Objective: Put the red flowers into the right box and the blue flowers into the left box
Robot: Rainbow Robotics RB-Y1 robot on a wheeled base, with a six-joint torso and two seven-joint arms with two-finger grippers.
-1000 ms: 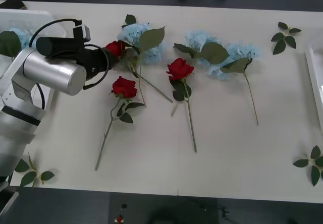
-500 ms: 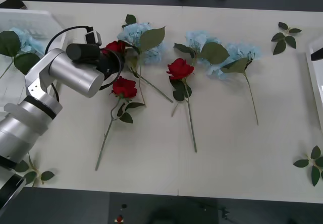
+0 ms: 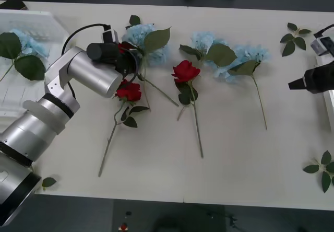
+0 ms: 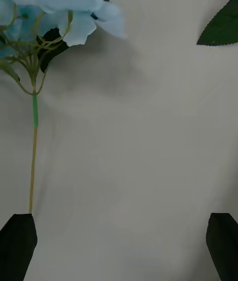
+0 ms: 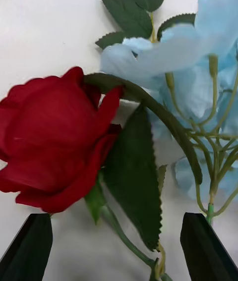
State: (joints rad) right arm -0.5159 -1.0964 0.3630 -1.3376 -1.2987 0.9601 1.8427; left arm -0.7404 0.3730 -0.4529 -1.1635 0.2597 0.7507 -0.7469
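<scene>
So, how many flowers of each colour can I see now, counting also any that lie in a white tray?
red flowers: 3 (one is partly hidden at the left claw)
blue flowers: 4 (one lies in the left box)
Total: 7

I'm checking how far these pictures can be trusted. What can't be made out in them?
- Front view: the left arm covers most of one red rose and the left hand.
- Front view: the right box is cut off by the edge and partly behind the right hand.
- Left wrist view: the blue flower runs off the edge.
</scene>
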